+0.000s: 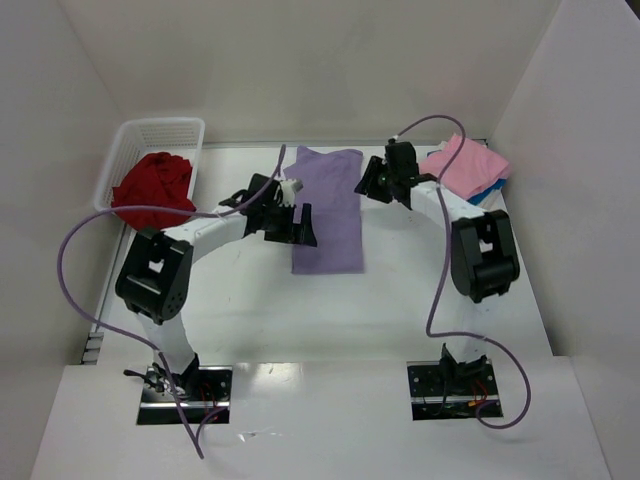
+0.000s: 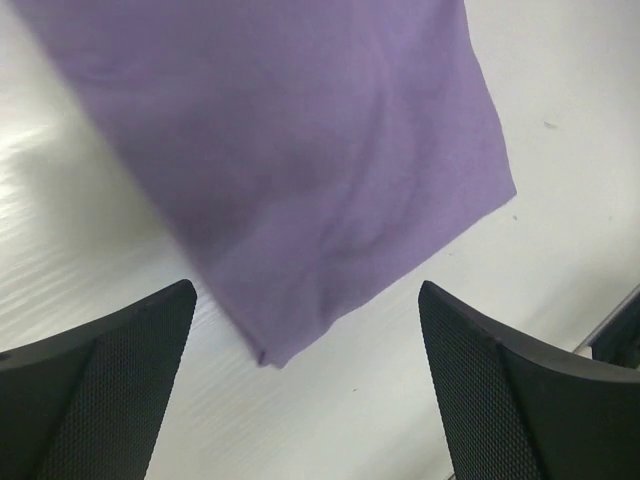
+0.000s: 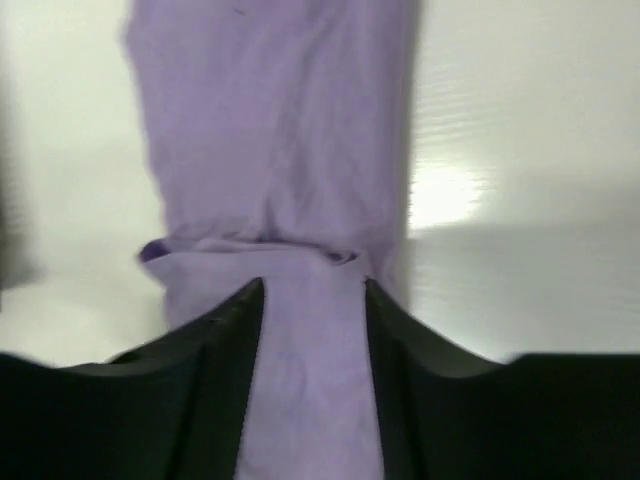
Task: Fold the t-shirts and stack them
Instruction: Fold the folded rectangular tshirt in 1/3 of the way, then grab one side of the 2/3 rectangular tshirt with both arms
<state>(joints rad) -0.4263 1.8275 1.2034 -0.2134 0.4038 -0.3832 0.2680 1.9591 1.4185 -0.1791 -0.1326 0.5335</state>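
A lavender t-shirt (image 1: pixel 328 215), folded into a long strip, lies on the table's middle. My left gripper (image 1: pixel 293 226) is open at the strip's left edge. In the left wrist view the gripper (image 2: pixel 305 292) is open above a corner of the lavender shirt (image 2: pixel 300 150), with nothing between the fingers. My right gripper (image 1: pixel 369 183) is at the strip's far right edge. In the right wrist view it (image 3: pixel 313 287) is partly open over a fold of the lavender shirt (image 3: pixel 270 130). A deep red shirt (image 1: pixel 155 185) lies crumpled in the basket. A folded pink shirt (image 1: pixel 463 166) lies on a bright blue one (image 1: pixel 491 191) at the far right.
The white lattice basket (image 1: pixel 160 130) stands at the far left, beside the left arm. White walls close in the table at the back and both sides. Purple cables loop from both arms over the table's near half.
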